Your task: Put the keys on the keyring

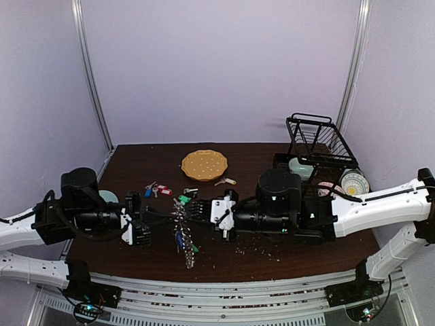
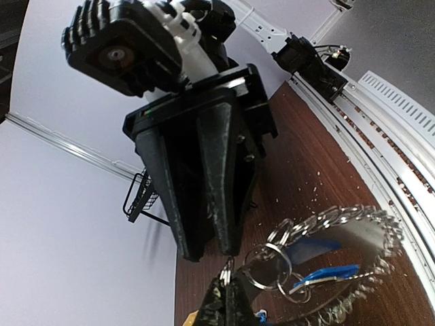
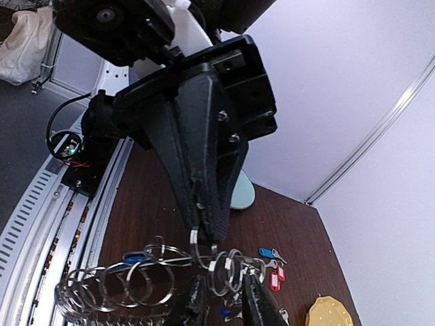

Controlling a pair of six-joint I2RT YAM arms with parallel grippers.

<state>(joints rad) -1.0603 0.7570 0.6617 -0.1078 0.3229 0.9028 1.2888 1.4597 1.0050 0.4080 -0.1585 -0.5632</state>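
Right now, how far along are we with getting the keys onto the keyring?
Done: the keyring carries blue-tagged keys. In hand: the left gripper is shut on the keyring; the right gripper, jaws slightly apart, brackets its small rings, grip unclear. Left: blue- and red-tagged keys and a pale-tagged key lie loose on the table.

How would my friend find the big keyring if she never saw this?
Find the dark brown table, then the spot in its front half where the left gripper and right gripper point at each other. The keyring dangles between them: a silver loop bristling with little rings, unlike the few loose keys with coloured tags lying farther back.
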